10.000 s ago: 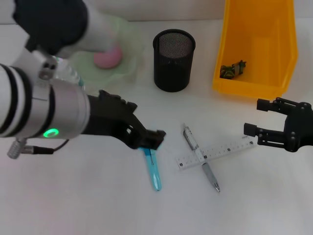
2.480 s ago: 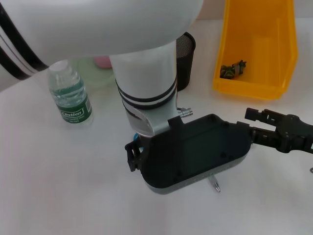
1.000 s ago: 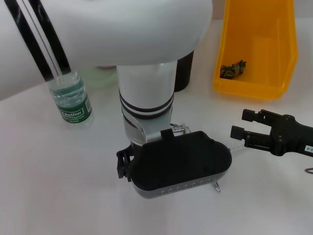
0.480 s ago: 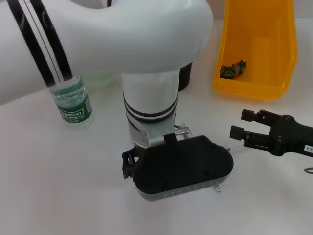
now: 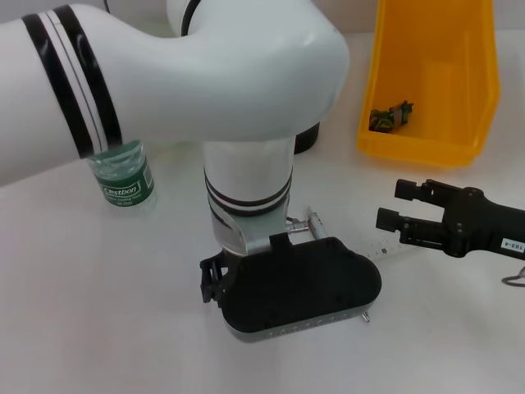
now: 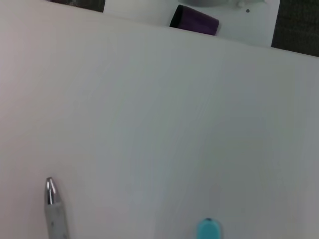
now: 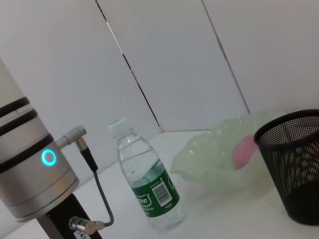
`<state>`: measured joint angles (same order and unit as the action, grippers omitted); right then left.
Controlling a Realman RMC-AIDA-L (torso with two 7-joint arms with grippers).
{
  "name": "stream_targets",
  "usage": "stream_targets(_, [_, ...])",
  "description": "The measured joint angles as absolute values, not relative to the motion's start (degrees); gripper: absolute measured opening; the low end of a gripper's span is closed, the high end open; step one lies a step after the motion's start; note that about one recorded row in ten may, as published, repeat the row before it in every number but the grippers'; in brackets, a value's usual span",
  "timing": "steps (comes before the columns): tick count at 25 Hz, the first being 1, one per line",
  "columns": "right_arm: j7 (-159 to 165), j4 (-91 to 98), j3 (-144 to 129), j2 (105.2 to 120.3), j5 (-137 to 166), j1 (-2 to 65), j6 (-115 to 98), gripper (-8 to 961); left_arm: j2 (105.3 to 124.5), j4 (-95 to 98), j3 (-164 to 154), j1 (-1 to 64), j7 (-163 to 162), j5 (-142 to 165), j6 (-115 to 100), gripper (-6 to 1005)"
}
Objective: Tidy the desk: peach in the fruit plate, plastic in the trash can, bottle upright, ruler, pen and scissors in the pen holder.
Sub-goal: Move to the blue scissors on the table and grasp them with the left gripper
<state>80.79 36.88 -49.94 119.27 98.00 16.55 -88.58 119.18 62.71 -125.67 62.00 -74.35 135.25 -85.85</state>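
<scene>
Head view dominated by the left arm [image 5: 205,82], white with black double bands, reaching across from the left and bending straight down, wrist housing black and pressed low over the table [image 5: 98,312]. Left gripper [image 5: 215,279] pointing down just above the surface near the hidden scissors; fingers mostly masked by the housing, so cannot tell whether parted or closed. Behind the arm, only a sliver of the black mesh pen holder [image 5: 308,135] visible. At upper right, yellow trash can [image 5: 435,74] with crumpled plastic [image 5: 390,115] lying inside. Right gripper [image 5: 404,205] hovering low at the right, forearm horizontal, fingers spread apart with nothing between them, a small white sticker with unreadable print on the black body. Bottle [image 5: 121,176] standing upright at the left, green label reading roughly "Cestbon". Ruler [image 5: 382,249] peeking out between the two grippers, mostly covered. Pen [image 5: 310,220] showing its clip end beside the left wrist and its tip [image 5: 363,316] below the housing. Left wrist view: bare table, pen tip [image 6: 51,194] and the blue scissors handle [image 6: 209,230] at the edge. Right wrist view: bottle [image 7: 147,181] upright with barcode on the label, pale green fruit plate [image 7: 224,154] holding the pink peach [image 7: 245,149], pen holder [image 7: 294,164] beside it.
</scene>
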Motion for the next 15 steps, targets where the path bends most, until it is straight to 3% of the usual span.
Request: stream_targets(15, [80.59,36.75,-49.38,119.27,97.63,16.61,-88.59,795,119.18,62.67,-126.64,61.57,-74.79,134.32,-84.14,780])
